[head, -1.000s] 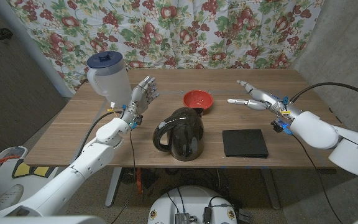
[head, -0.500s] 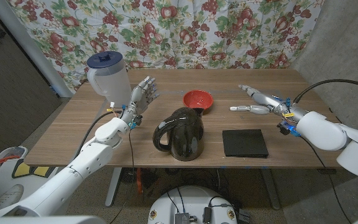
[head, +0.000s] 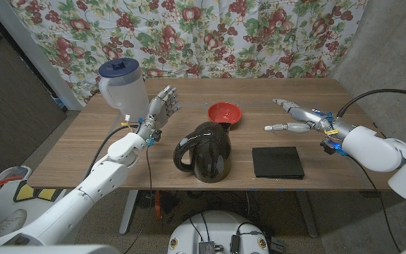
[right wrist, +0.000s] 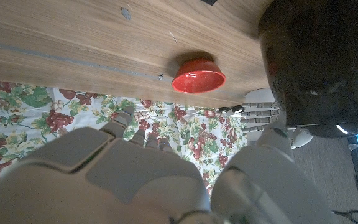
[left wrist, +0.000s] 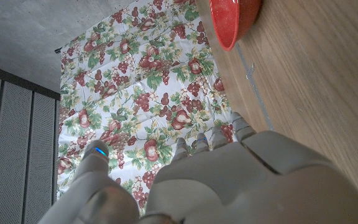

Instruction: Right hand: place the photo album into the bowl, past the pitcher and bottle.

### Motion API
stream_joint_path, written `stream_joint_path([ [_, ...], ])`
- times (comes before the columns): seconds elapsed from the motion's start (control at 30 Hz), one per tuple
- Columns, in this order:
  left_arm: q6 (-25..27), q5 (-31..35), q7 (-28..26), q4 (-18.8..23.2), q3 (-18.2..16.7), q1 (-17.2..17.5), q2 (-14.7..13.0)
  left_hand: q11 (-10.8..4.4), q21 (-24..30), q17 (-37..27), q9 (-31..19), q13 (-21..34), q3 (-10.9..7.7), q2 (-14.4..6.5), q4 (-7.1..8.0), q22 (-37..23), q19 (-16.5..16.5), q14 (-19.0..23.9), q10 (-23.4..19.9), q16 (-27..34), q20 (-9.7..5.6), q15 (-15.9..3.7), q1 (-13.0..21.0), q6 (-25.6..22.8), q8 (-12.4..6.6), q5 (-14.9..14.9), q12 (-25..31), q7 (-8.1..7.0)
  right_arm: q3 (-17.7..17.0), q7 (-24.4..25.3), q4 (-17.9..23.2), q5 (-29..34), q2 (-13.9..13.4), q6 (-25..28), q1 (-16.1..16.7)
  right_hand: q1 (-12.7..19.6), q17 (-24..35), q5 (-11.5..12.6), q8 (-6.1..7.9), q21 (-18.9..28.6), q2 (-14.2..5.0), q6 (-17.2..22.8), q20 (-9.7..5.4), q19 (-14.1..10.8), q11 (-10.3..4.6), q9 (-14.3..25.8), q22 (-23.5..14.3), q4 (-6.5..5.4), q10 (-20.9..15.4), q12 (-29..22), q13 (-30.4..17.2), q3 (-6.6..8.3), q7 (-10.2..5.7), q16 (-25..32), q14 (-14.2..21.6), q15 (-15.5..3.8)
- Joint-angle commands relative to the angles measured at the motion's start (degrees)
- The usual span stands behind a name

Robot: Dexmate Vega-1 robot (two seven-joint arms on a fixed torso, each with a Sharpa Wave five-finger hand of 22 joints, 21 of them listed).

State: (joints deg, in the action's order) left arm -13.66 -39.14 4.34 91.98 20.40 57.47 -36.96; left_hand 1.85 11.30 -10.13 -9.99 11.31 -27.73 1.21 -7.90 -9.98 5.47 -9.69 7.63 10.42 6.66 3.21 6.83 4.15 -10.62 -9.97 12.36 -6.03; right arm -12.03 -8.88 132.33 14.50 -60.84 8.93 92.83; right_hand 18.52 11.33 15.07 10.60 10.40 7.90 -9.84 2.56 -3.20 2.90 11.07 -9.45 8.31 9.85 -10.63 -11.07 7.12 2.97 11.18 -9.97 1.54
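Head view high over the table; inverted wrist views sharing the red bowl.

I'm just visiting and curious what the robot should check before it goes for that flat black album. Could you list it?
1. Right hand holds nothing, fingers apart: ok.
2. Flat black photo album lies bare on the wooden table, nothing on top: ok.
3. Right hand is over the album: not ok, it hovers behind it, toward the curtain.
4. Small red bowl is upright and looks empty: ok.
5. Dark glossy pitcher stands left of the album, clear of the right hand's path to it: ok.
6. Left hand stands clear, left of the bowl: ok.
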Motion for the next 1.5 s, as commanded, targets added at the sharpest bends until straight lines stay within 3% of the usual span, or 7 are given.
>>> stream_joint_path([
  [0.03, 0.06, 0.29, -0.21, 0.08, 0.35, -0.11, 0.19, 0.15, -0.2, -0.2, -0.25, 0.14, 0.04, -0.16, -0.06, -0.13, -0.07, -1.02, 0.09, 0.24, 0.19, 0.29, 0.38, -0.29, -0.18, -0.14, 0.22, -0.02, -3.06, -6.31, 0.77, 4.14, 2.51, -1.8, 1.42, -0.05, 0.2, 0.47, -0.15, 0.3, 0.15, -4.01, -0.18, -0.01, 1.13, 0.12, -0.25, -0.02, 1.52, -0.34, -0.15, -0.4, 0.48, 0.13, -2.34, 0.53],
  [0.73, 0.03, -0.51, -1.09, 0.91, -0.27, 0.67, 0.43, 0.1, -0.22, -0.2, -0.26, 0.14, 0.17, -0.14, -0.07, -0.13, -0.02, -1.08, 0.08, 0.22, 0.2, 0.36, 0.4, -0.48, -0.2, -0.14, 0.22, 0.08, -7.03, -12.11, 3.9, 11.22, 8.46, -3.94, 5.33, 1.06, 0.23, 1.13, 0.16, 0.96, 0.32, -5.0, 1.29, -2.18, 2.06, 0.3, -0.24, -0.01, 1.02, -0.74, -0.16, -1.08, 1.44, 0.77, -0.81, 1.64],
  [0.93, 0.13, -0.41, -0.55, 1.01, -0.15, 0.59, 0.08, 0.18, -0.22, -0.21, -0.26, 0.14, 0.23, -0.08, -0.06, -0.13, -0.01, -1.09, 0.04, 0.22, 0.23, 0.39, 0.37, -0.48, -0.18, -0.13, 0.23, 0.06, -7.87, -14.18, 4.93, 13.46, 9.63, -3.76, 6.33, 2.35, 0.07, 1.88, 0.49, 0.96, 0.38, -6.18, 5.11, -4.2, 4.01, 0.52, -0.17, -0.16, 1.02, -0.71, -0.04, -2.06, -2.3, 1.0, 0.96, 6.61],
  [1.0, 0.02, -0.54, -0.49, 1.03, -0.27, 0.72, 0.02, 0.28, -0.22, -0.21, -0.26, 0.14, 0.26, -0.05, -0.06, -0.13, -0.01, -1.1, -0.07, 0.22, 0.23, 0.37, 0.36, -0.49, -0.18, -0.13, 0.27, 0.07, -8.09, -14.98, 5.19, 13.86, 9.99, -3.77, 6.49, 2.47, 0.06, 1.96, 0.36, 0.79, 0.38, -6.74, 5.62, -3.99, 4.29, 0.55, -0.17, -0.2, 1.3, -0.61, -0.03, -2.2, -2.54, 0.66, 0.22, 6.38],
  [1.23, -0.12, -0.91, 0.18, 0.43, -0.38, 0.7, -0.09, 0.25, -0.22, -0.21, -0.26, 0.14, 0.34, 0.02, -0.06, -0.13, 0.0, -1.12, -0.01, 0.22, 0.24, 0.31, 0.32, -0.53, -0.17, -0.12, 0.25, 0.08, -8.32, -16.71, 5.65, 16.22, 10.59, -4.82, 6.7, 3.78, 0.0, 2.54, 0.34, 1.06, 0.25, -9.29, 4.69, -6.33, 7.97, 0.66, -0.15, -0.24, 1.23, -0.78, 0.07, -3.01, 0.82, 1.05, 1.95, 8.03],
  [1.37, -0.24, -1.08, 0.23, 0.26, -0.52, 0.88, -0.1, 0.29, -0.22, -0.22, -0.26, 0.14, 0.38, 0.05, -0.05, -0.13, 0.0, -1.11, 0.0, 0.23, 0.24, 0.36, 0.3, -0.56, -0.17, -0.12, 0.24, 0.09, -8.36, -18.67, 5.96, 17.74, 10.09, -5.13, 6.53, 4.11, -0.01, 2.64, 0.39, 0.91, 0.29, -9.51, 4.38, -6.28, 8.13, 0.67, -0.14, -0.19, 1.6, -0.62, 0.07, -3.14, 1.74, 0.85, 1.62, 7.84],
  [1.5, -0.3, -1.08, 0.17, 0.15, -0.55, 0.99, -0.08, 0.32, -0.22, -0.22, -0.26, 0.14, 0.41, 0.06, -0.04, -0.13, 0.0, -1.11, -0.03, 0.23, 0.24, 0.38, 0.29, -0.51, -0.14, -0.12, 0.25, 0.08, -8.42, -20.99, 5.9, 18.43, 9.44, -5.61, 6.06, 5.69, 0.02, 3.1, 0.46, 0.01, -0.08, -10.6, 3.13, -4.29, 6.1, 0.69, -0.17, -0.09, 5.1, 0.25, 0.04, -3.43, 3.08, -0.37, -1.82, 6.38],
])
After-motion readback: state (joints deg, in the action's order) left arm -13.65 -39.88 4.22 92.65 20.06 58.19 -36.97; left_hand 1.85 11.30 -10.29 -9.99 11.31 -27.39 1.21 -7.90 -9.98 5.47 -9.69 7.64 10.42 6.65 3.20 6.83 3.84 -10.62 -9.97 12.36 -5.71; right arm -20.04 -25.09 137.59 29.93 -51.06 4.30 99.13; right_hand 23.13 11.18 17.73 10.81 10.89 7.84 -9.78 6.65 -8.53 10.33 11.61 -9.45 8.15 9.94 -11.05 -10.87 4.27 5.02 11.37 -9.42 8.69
